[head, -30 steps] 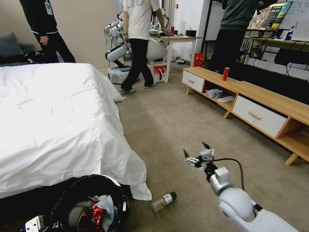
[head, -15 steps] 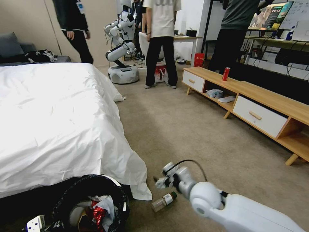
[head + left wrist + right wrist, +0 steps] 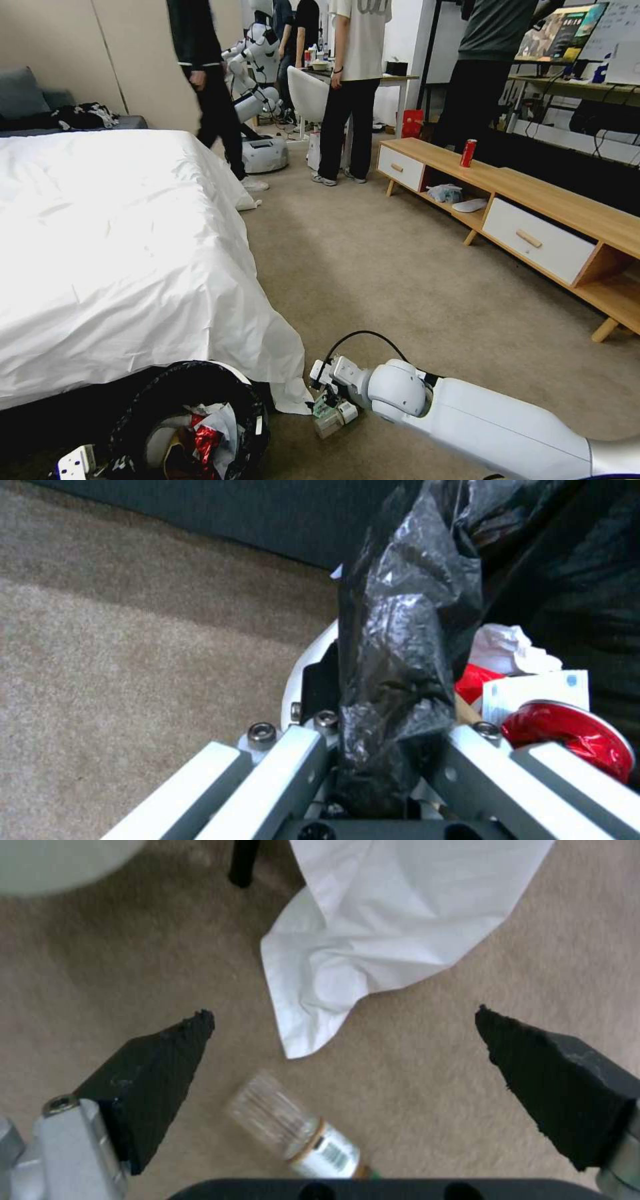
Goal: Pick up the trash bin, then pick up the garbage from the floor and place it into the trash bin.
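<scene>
- Two end effectors were at work: the left end effector (image 3: 373,760), at the far left, was clamped on the rim of the trash bin (image 3: 250,400), pinching its crinkled, glossy black liner.
- Inside the round bin lay crumpled white tissue (image 3: 510,647), a crushed red can (image 3: 573,735) with a shiny skin, and a white packet.
- Beside the bin, the smooth white bed sheet (image 3: 120,253) hung in folds to the short-pile beige carpet (image 3: 373,267), its corner pooled just left of the bottle.
- The clear, ribbed bottle (image 3: 293,1127) lay on its side on the carpet, its labelled end nearer the wrist.
- The right end effector (image 3: 343,1040), half a second earlier just above the bottle, had come down over it; its black wedge-shaped fingers (image 3: 157,1065) stood wide apart, one either side, not touching.
- Farther right, an upright red can (image 3: 468,153) stood on the long wooden worktop (image 3: 567,203) with white drawers.
</scene>
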Robot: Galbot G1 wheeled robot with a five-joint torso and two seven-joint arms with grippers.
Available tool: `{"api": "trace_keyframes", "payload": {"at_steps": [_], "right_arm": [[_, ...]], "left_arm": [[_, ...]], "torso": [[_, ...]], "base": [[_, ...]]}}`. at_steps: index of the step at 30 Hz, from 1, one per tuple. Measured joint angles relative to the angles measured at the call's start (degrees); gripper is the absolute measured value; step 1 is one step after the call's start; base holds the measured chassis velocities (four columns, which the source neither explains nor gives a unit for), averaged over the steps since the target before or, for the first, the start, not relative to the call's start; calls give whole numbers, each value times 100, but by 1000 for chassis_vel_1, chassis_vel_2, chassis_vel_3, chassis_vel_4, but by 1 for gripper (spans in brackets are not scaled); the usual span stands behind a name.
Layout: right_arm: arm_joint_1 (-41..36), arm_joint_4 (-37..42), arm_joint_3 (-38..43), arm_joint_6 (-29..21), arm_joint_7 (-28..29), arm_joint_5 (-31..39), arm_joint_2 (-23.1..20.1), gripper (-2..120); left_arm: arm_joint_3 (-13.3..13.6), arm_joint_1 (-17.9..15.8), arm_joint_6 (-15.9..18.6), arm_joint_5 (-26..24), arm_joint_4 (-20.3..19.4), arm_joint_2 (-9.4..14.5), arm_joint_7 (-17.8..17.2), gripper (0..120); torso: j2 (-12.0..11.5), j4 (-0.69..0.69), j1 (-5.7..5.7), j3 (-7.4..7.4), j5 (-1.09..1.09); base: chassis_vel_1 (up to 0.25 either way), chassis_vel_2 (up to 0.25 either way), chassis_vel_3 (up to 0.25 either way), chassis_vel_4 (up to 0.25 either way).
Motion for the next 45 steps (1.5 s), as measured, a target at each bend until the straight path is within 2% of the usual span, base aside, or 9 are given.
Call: {"api": "trace_keyframes", "payload": {"at_steps": [3, 4, 5, 13, 29, 45], "right_arm": [[-5, -393, -62, 553, -345, -508, 24, 100], [-5, -393, -62, 553, -345, -508, 24, 100], [-19, -555, -123, 784, -380, -674, 54, 100], [-260, -1014, -346, 1278, -364, -1077, 244, 100], [-664, -1261, -576, 1492, -197, -1329, 349, 100], [-1046, -1696, -440, 1776, -90, -1556, 118, 100]], "left_arm": [[10, -30, -4, 23, 38, -19, 6, 1], [10, -30, -4, 23, 38, -19, 6, 1], [21, -46, -6, 37, 56, -32, 13, 1], [28, -54, -39, 103, 122, -92, 59, 1], [27, -111, -44, 102, 207, -79, 69, 1], [87, -175, -48, 164, 285, -111, 79, 1]], "torso": [[0, -1, 0, 0, -1], [0, -1, 0, 0, -1], [0, -1, 0, 0, 0], [0, 0, 0, 0, 0], [0, 0, 0, 0, 0], [1, 0, 0, 0, 0]], "base": [[0, 0, 0, 0], [0, 0, 0, 0], [0, 0, 0, 0], [0, 0, 0, 0], [0, 0, 0, 0], [0, 0, 0, 0]]}}
